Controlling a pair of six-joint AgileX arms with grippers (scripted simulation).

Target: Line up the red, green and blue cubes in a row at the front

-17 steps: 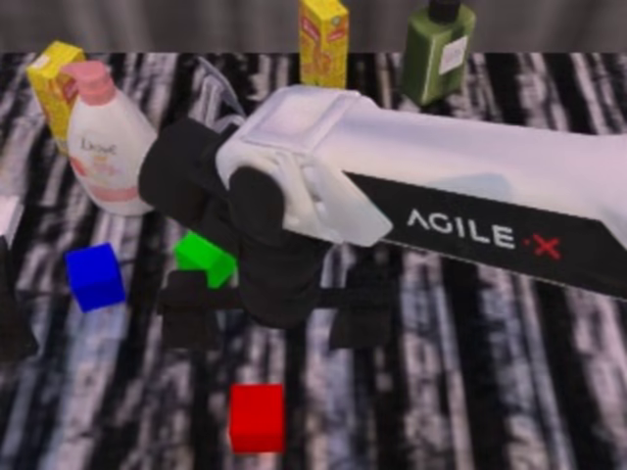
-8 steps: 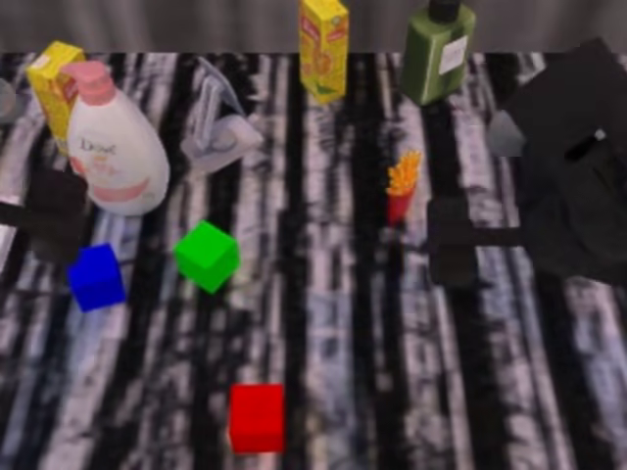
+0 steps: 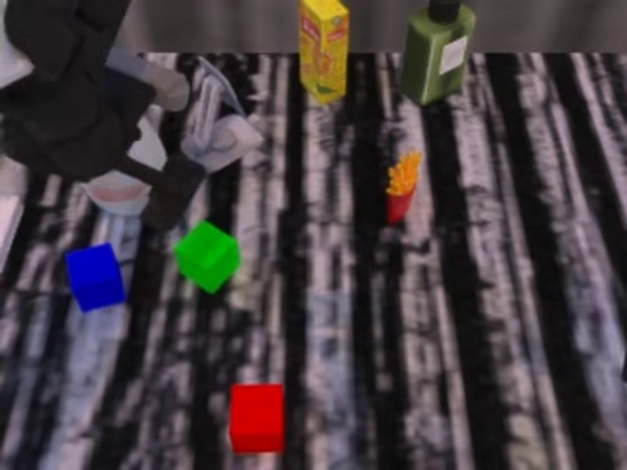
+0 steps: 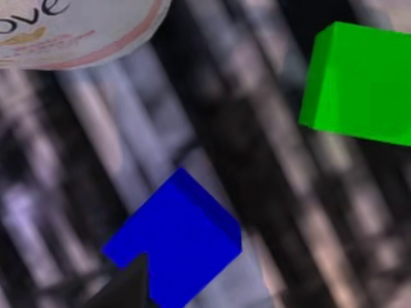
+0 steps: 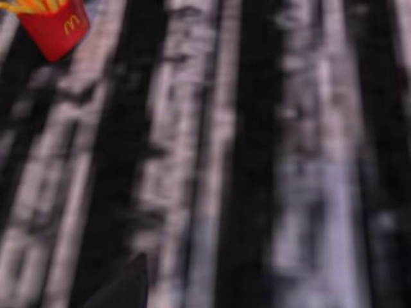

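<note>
Cubes lie loose on our worktop from above: red cube in front, green cube and blue cube left, near our left pincer. Left wrist looks down at blue cube and green cube. We cannot tell either pincer's opening. Right wrist sees only fries carton.

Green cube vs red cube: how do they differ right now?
Colour: green cube is bright green, red cube bright red. Pose: the green cube sits turned at an angle, the red cube square to the top view's edges. Place: the green cube lies mid-table left, the red cube at the front edge. Both are plain, glossy, same-sized, ungrasped.
</note>
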